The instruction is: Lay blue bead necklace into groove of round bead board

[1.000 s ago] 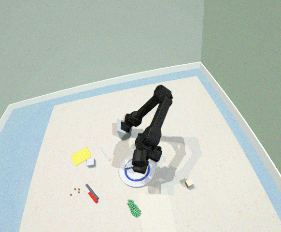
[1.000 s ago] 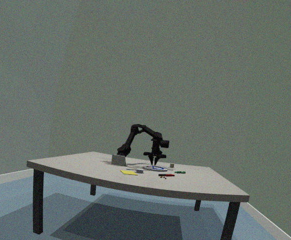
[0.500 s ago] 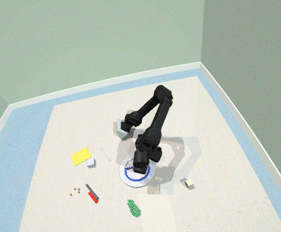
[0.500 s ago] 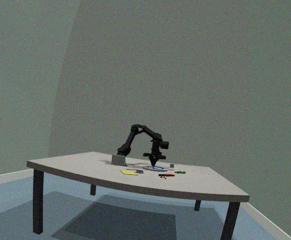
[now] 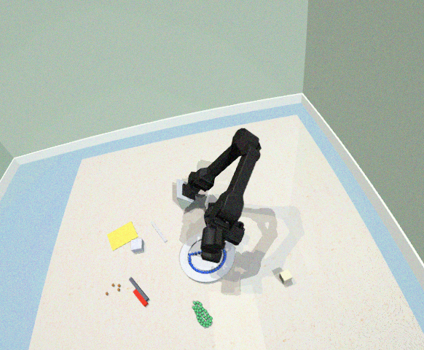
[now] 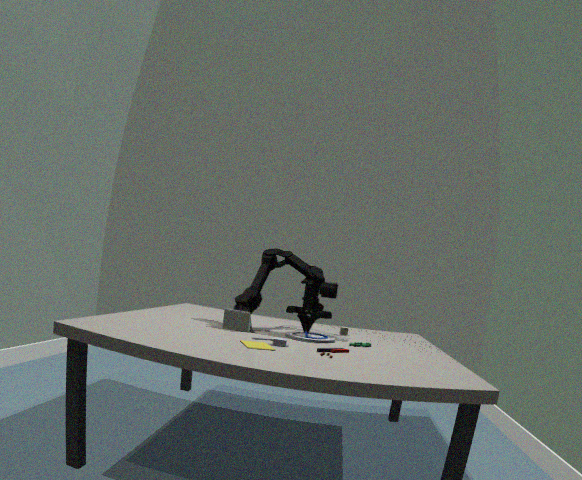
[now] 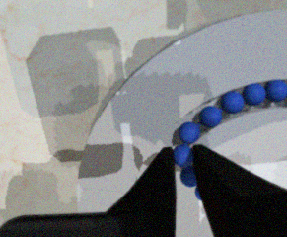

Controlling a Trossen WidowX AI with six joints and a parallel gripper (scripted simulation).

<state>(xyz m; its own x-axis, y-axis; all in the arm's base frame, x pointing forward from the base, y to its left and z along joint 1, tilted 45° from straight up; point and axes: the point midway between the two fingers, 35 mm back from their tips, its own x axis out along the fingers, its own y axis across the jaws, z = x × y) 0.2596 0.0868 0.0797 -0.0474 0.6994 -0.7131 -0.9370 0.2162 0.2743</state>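
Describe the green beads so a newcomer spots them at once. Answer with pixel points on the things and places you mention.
Find the round board (image 5: 183, 263) (image 6: 292, 338) beneath the gripper (image 6: 307, 333) (image 7: 183, 150). In the top view, just below it lies a bunched green bead string (image 5: 202, 313) (image 6: 360, 344). The blue beads (image 5: 205, 271) (image 6: 318, 336) (image 7: 233, 102) instead form a ring on the board.

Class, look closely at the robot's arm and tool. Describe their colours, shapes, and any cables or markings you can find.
The arm is black, with slim links between chunky, angular joints. Its tool is black too, with two fingers that taper to narrow, blunt tips. No cables or markings can be made out on either.
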